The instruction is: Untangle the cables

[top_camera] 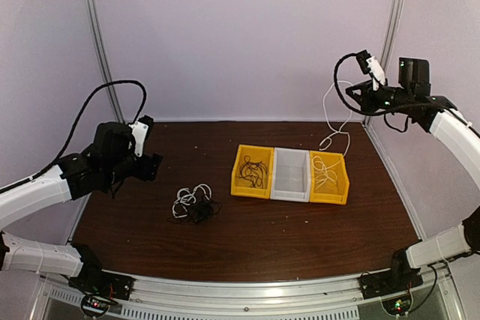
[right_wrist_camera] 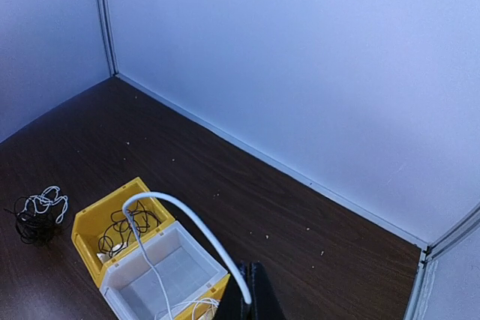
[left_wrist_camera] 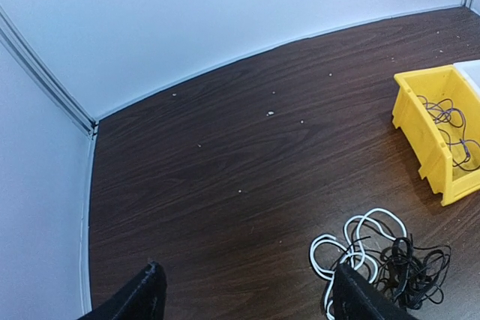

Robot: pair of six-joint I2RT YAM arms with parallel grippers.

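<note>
A tangle of white and black cables [top_camera: 193, 204] lies on the dark table left of the bins, also seen in the left wrist view [left_wrist_camera: 382, 256] and small in the right wrist view [right_wrist_camera: 36, 215]. My left gripper [top_camera: 152, 165] hovers open to the left of the tangle, nothing between its fingers [left_wrist_camera: 251, 294]. My right gripper [top_camera: 354, 95] is raised high at the back right, shut [right_wrist_camera: 253, 297] on a white cable [right_wrist_camera: 195, 226]. That white cable [top_camera: 335, 121] hangs down into the right yellow bin [top_camera: 343, 185].
Three bins stand in a row: a yellow bin [top_camera: 238, 177] holding black cables, a white bin [top_camera: 291, 194] in the middle, and the right yellow one. The left yellow bin [left_wrist_camera: 427, 148] sits right of the tangle. Walls enclose the table on three sides.
</note>
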